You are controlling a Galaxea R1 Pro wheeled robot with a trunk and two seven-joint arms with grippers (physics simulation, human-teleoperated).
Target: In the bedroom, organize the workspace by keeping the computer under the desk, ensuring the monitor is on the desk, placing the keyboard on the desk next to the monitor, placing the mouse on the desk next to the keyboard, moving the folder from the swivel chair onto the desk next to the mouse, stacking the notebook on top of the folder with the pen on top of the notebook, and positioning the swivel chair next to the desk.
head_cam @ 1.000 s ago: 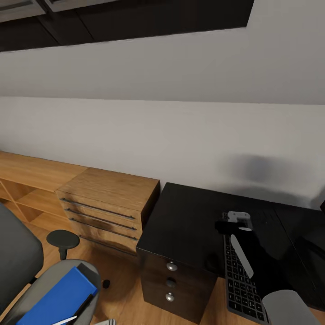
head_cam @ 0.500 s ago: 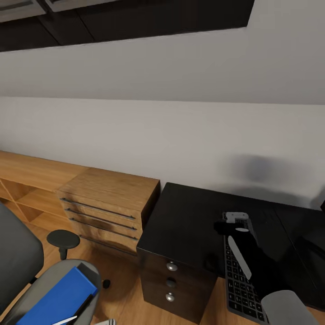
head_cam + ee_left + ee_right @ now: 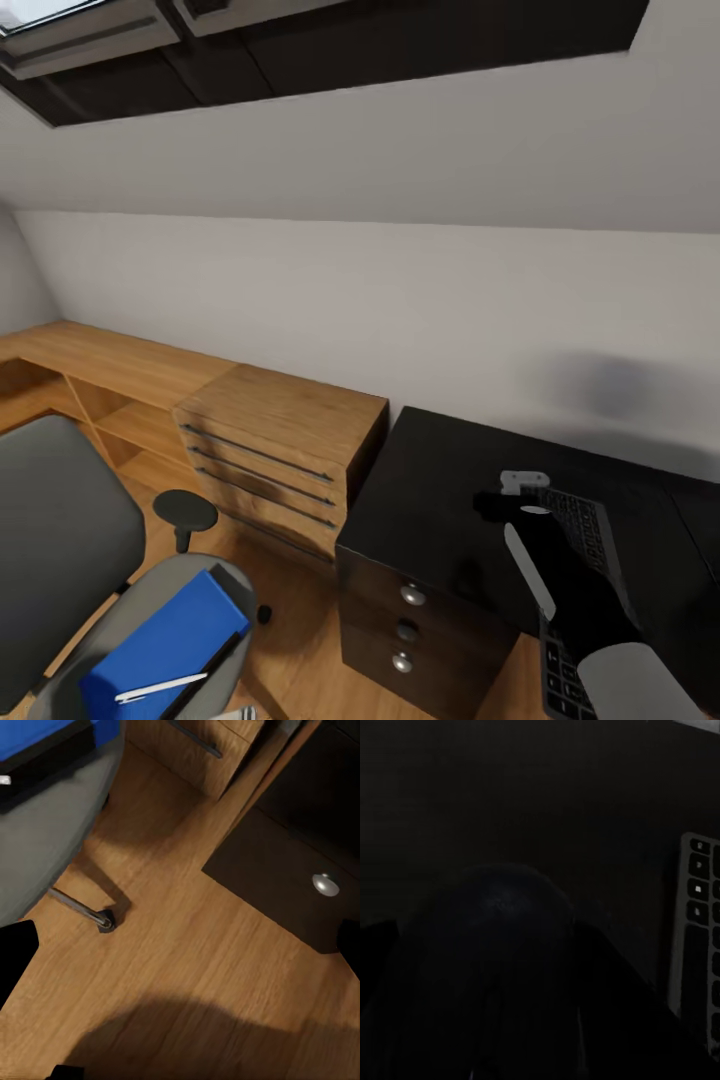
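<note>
Head view, room: white wall behind, a light-wood chest (image 3: 280,430) standing just beside the desk (image 3: 430,490).
Head view, tabletop: your right gripper (image 3: 522,487) hovers over the black top, close to the far end of the keyboard (image 3: 585,520); whether it is clenched or released you cannot tell from here.
Head view, seat: the swivel chair (image 3: 60,520) stands apart from the desk, with the blue folder (image 3: 165,640) lying on it and the pen (image 3: 160,687) resting on the folder.
Left wrist view: the left gripper (image 3: 180,945) hangs released and empty, fingers spread wide over the wooden floor (image 3: 187,967), between the chair seat and the pedestal's silver knob (image 3: 325,883). That gap is far clearer here than from the head.
Right wrist view: very dark; a dark dome (image 3: 502,915) sits near the camera, the keyboard's keys off to one side. What the dome is stays unclear.
Step in hand: probably the folder comes next. Lift the right arm straight up first so it clears the keyboard, then bring the left gripper level with the folder's edge.
</note>
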